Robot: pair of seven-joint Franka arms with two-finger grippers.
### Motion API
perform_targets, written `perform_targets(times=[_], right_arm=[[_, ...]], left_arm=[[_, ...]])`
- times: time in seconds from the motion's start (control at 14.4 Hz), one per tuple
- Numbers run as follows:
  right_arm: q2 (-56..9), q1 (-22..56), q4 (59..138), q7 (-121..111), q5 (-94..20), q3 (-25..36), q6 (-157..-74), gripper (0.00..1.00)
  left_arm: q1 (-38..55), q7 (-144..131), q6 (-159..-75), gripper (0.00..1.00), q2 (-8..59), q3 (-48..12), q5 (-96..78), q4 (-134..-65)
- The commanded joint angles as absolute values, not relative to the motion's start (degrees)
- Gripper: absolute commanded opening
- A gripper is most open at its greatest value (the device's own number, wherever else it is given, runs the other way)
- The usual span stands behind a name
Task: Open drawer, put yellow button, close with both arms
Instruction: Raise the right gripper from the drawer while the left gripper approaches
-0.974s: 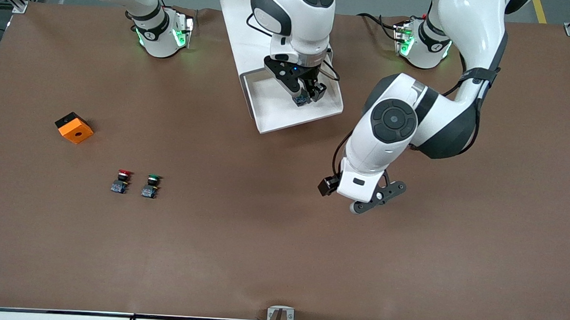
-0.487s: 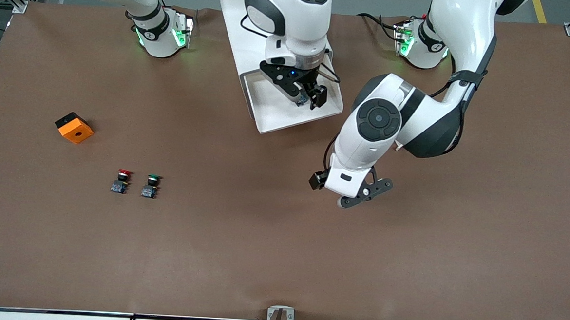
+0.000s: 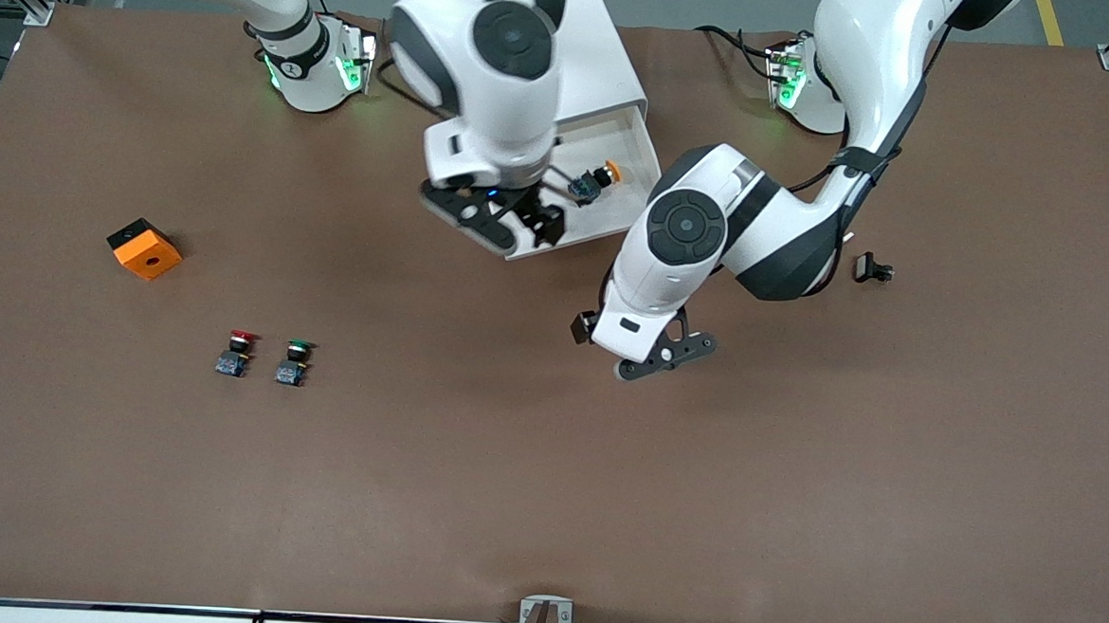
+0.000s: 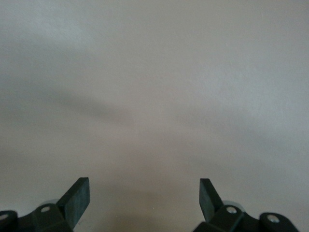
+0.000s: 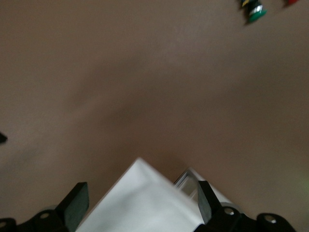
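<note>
Two arms in front view. Drawer: open, white tray exposed. Yellow button: lying on its side in the tray, toward the left arm's end. Right gripper: over the drawer's front corner, empty. Left gripper: over bare table, empty. Red button and green button: side by side, near an orange block.

Left wrist view: fingers spread apart, bare table below.

Right wrist view: fingers spread apart over the drawer's corner.

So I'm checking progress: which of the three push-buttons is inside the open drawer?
The yellow button, lying in the drawer. The red-capped button and green-capped button sit on the table.
</note>
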State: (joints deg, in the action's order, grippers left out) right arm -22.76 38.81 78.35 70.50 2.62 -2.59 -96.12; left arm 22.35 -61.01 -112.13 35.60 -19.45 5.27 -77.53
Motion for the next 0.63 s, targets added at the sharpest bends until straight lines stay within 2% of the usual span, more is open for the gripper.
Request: perform_targets(times=[0.0, 0.35, 0.56], right_arm=[[-20.74, 31.84, 78.75, 60.94, 2.37, -3.52, -94.75, 1.0], [-19.69, 23.49, 78.75, 42.06, 3.16, -2.9, -92.46, 1.0], [-19.51, 16.72, 78.75, 29.14, 2.99, -2.9, -91.68, 1.0]], left_arm=[[21.8, -61.26, -113.82, 1.0, 32.52, -21.61, 6.15, -82.34], [22.23, -61.96, -113.82, 1.0, 32.52, -25.57, 5.98, -84.46], [25.04, -62.57, -113.73, 1.0, 32.78, -25.66, 5.89, -85.16]])
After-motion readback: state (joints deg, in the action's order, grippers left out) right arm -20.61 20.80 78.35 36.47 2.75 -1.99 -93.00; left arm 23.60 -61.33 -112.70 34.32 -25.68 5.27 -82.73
